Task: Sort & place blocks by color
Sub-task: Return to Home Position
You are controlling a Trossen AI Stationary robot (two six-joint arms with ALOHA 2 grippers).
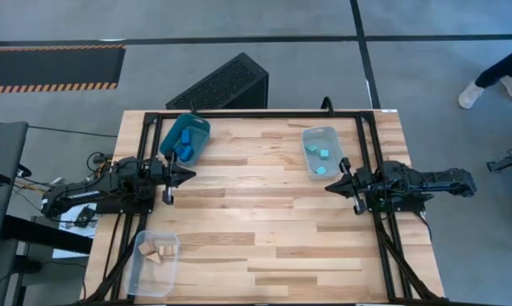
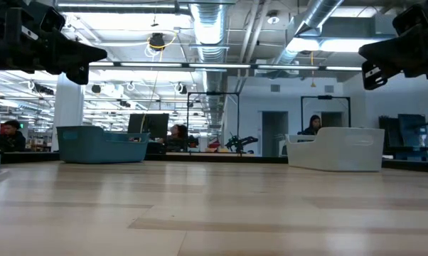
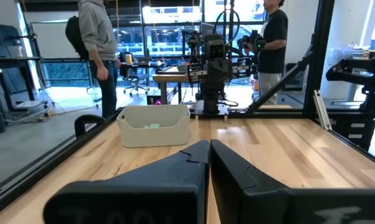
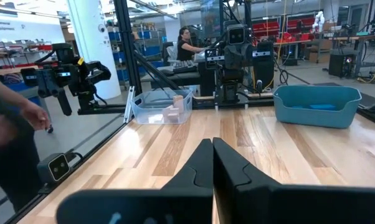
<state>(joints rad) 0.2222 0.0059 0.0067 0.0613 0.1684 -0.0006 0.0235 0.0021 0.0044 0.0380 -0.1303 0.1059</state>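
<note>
All the blocks lie in bins. Darker blue blocks (image 1: 186, 146) sit in the teal bin (image 1: 170, 133) at the far left. Light cyan blocks (image 1: 323, 154) sit in a clear bin (image 1: 306, 136) at the far right. Tan wood blocks (image 1: 154, 251) sit in a clear bin (image 1: 137, 278) at the near left corner. My left gripper (image 1: 190, 174) is shut at the table's left edge, raised, just near of the teal bin. My right gripper (image 1: 329, 185) is shut at the right edge, raised, just near of the cyan bin. Both hold nothing.
The bare wooden tabletop (image 1: 264, 221) stretches between the two arms. A black frame (image 1: 264, 114) runs along the table's edges. People stand and sit in the room beyond the table, among them a person in a grey hoodie (image 3: 97, 37).
</note>
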